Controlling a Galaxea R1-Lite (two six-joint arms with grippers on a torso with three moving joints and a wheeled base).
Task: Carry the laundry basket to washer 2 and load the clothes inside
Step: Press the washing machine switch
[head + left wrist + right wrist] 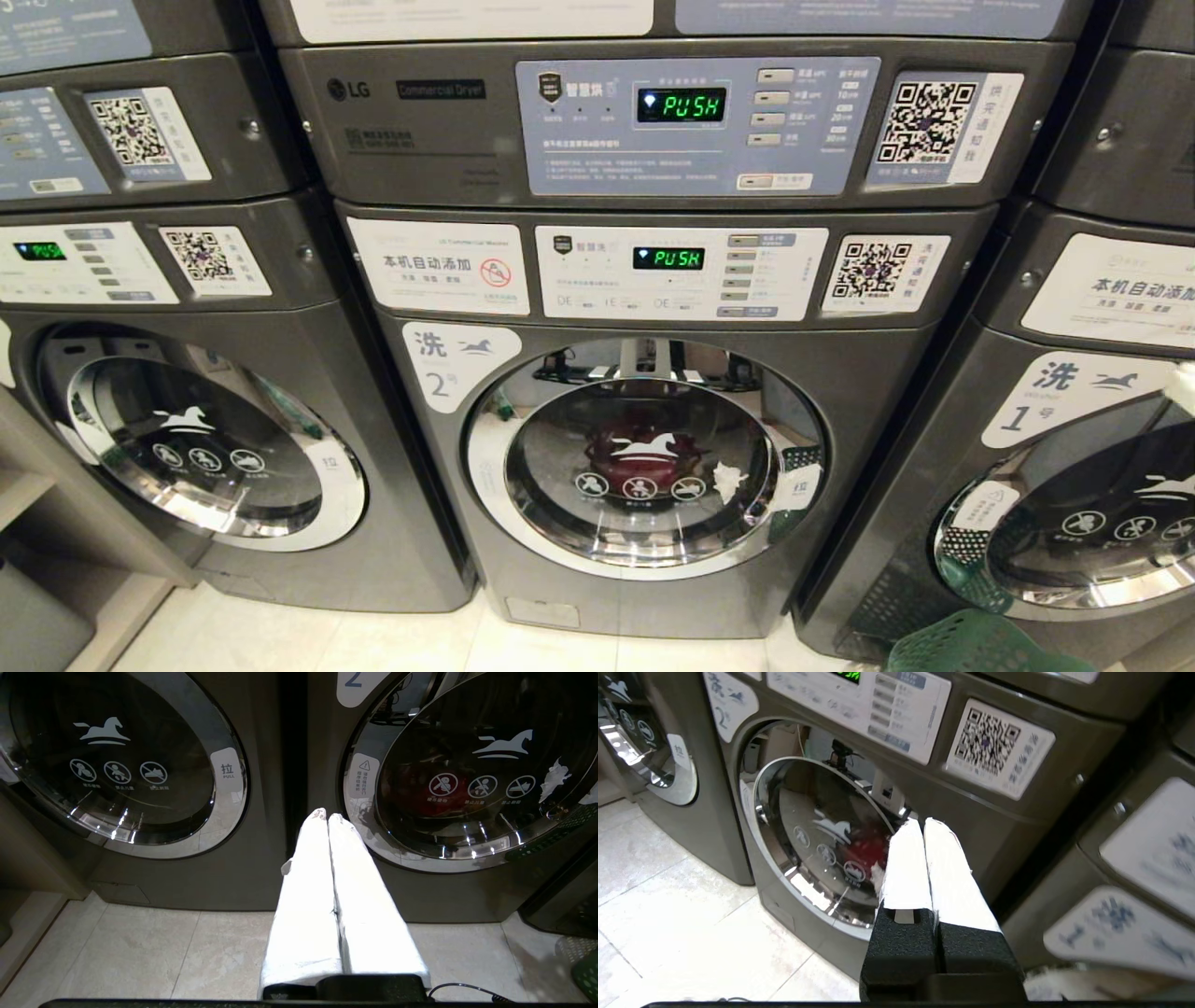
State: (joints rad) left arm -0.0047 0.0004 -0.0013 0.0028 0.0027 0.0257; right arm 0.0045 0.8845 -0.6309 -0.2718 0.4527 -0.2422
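Washer 2 point(457, 359) stands straight ahead in the head view, its round chrome-rimmed door point(644, 457) shut. Something red point(644, 453) shows behind the glass. Only the rim of the green laundry basket point(980, 649) shows, on the floor at the bottom right, in front of washer 1. My left gripper point(327, 815) is shut and empty, low over the tiles, pointing at the gap left of washer 2 point(355, 681). My right gripper point(923, 822) is shut and empty too, raised in front of the right side of washer 2's door point(817, 840).
Washer 1 point(1064, 401) stands to the right and another grey washer point(205, 439) to the left. Dryers point(653, 121) are stacked on top. A low shelf point(56, 523) juts out at the far left. Pale floor tiles point(373, 644) run along the front.
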